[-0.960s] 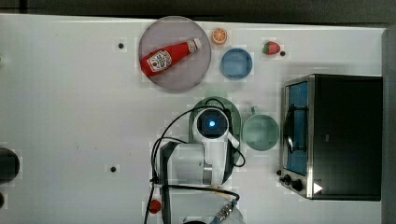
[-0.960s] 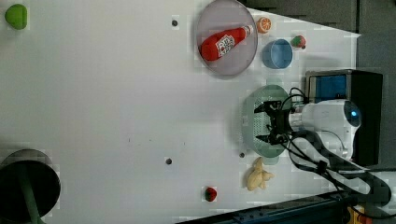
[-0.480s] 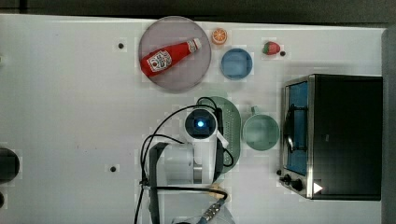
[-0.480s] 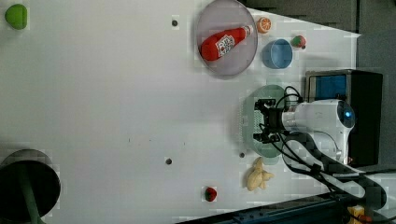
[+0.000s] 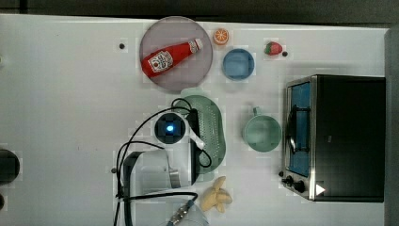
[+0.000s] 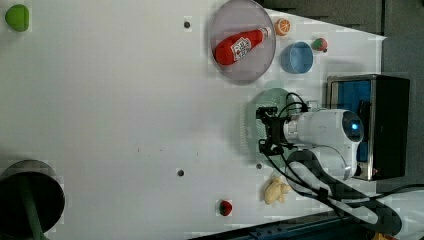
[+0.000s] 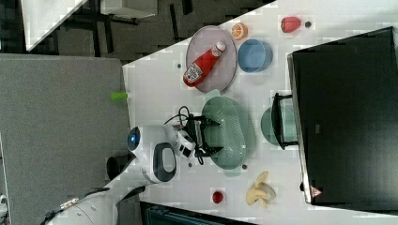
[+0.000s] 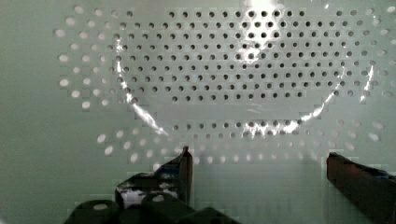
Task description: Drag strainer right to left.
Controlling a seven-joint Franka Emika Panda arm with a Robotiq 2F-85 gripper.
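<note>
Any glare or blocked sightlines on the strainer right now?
Wrist view: bright glare streaks curve across the strainer holes, and the open gripper fingers read dark. Top view: the arm covers the strainer's left part. Left view: the strainer looks washed out against the white table.

White table [image 5: 61, 117]; grey partition [image 7: 61, 117] beside it.

Bright, even overhead light — blocky compression artefacts; glare streaks on strainer [image 8: 243, 84] mesh.

Strainer [image 5: 214, 134] half under arm [image 5: 160, 167]
</note>
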